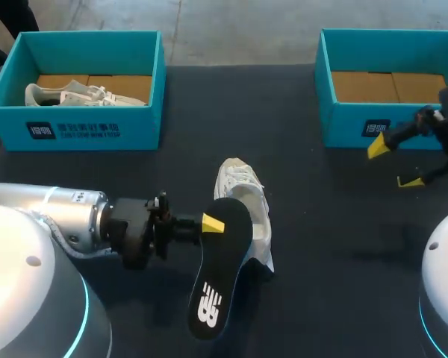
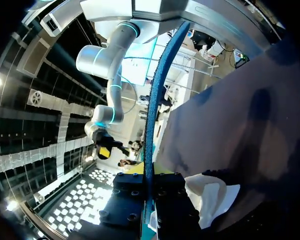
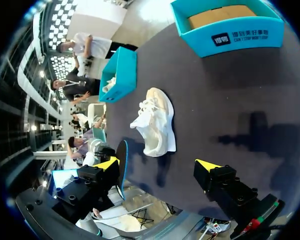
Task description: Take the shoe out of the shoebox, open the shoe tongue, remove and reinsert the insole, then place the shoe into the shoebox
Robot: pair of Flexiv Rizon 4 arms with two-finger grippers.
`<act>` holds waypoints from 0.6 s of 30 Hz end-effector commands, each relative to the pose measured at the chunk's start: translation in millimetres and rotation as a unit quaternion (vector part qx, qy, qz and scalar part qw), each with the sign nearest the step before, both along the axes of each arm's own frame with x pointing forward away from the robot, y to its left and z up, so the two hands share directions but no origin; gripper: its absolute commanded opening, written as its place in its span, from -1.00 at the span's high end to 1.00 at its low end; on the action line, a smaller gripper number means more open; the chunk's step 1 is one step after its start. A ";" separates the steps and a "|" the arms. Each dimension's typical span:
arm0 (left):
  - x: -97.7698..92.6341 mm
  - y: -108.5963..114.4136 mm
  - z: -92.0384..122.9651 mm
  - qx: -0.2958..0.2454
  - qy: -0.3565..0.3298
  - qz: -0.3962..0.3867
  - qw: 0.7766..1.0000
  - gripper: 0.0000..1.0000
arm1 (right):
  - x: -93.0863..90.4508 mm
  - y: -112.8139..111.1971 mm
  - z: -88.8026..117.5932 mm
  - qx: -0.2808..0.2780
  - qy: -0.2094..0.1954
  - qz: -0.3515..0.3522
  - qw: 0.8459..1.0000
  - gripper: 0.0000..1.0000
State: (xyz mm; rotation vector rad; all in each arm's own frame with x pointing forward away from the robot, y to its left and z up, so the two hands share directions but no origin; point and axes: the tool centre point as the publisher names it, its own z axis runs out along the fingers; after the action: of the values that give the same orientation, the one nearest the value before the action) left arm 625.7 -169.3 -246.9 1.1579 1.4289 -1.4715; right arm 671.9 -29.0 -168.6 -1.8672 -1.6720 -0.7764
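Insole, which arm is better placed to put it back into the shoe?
Left. The left gripper is shut on the insole, right beside the shoe; the right gripper is open, over by the right shoebox.

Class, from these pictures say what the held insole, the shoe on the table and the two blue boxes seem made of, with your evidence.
The insole: probably foam, matte black top, thin and gently curved. The shoe: off-white fabric upper, soft and creased, with laces; weave unclear. The left shoebox and right shoebox: likely cardboard, matte teal walls, bare brown flaps inside.

Robot lab: left arm (image 1: 60, 212), right arm (image 1: 444, 294) at black table (image 1: 336, 246).
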 end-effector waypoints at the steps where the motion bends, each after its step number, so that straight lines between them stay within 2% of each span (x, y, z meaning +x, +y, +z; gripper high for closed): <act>1: -1.0 -0.8 0.9 0.002 0.000 0.001 1.000 1.00 | -4.9 -2.8 3.7 -0.002 -0.001 -0.002 1.000 -1.00; 9: -1.0 -0.8 0.9 0.002 0.000 0.001 1.000 1.00 | -4.2 -3.0 6.0 -0.004 -0.006 0.001 1.000 -1.00; 18: -2.1 -1.2 -5.9 0.003 0.077 0.019 0.997 1.00 | -6.3 -34.1 21.2 -0.054 -0.012 0.004 0.998 -1.00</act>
State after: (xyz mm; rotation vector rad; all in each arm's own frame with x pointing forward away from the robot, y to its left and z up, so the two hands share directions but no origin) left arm 626.6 -168.7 -253.4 1.0427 1.5392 -1.5627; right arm 671.9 -54.8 -157.5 -1.9153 -1.7590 -0.7364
